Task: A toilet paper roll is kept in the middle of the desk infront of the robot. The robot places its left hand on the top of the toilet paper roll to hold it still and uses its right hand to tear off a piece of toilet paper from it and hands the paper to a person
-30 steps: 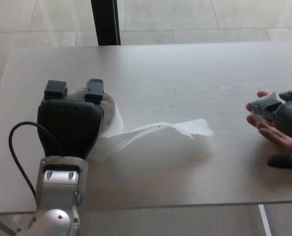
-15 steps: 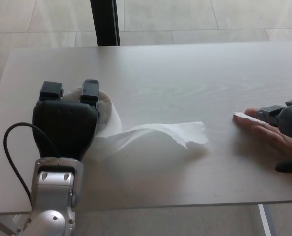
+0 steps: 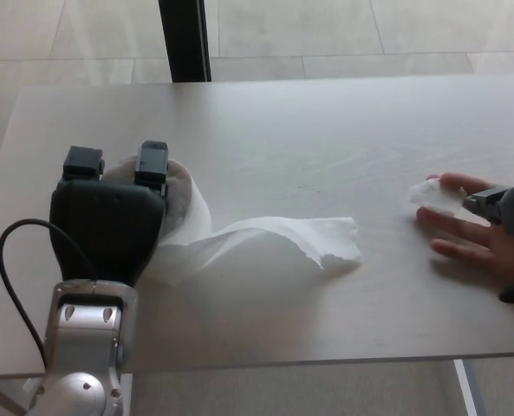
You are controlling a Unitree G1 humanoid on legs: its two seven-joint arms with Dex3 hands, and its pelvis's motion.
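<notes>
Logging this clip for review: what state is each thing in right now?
toilet paper roll: on the desk, under the left hand, a loose torn-ended strip trailing right.
left hand: resting on top of the roll, fingers over its far edge.
right hand: at the right edge, mostly cut off; fingers' state unclear.
torn piece: lying on a person's hand.
person's hand: held above the desk, palm up.

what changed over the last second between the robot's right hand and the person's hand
The torn piece of paper has passed from the right hand to the person's hand, whose thumb now lies over it. The right hand has drawn back toward the picture's right edge. The left hand stays on the toilet paper roll, its loose tail still trailing across the desk.
</notes>
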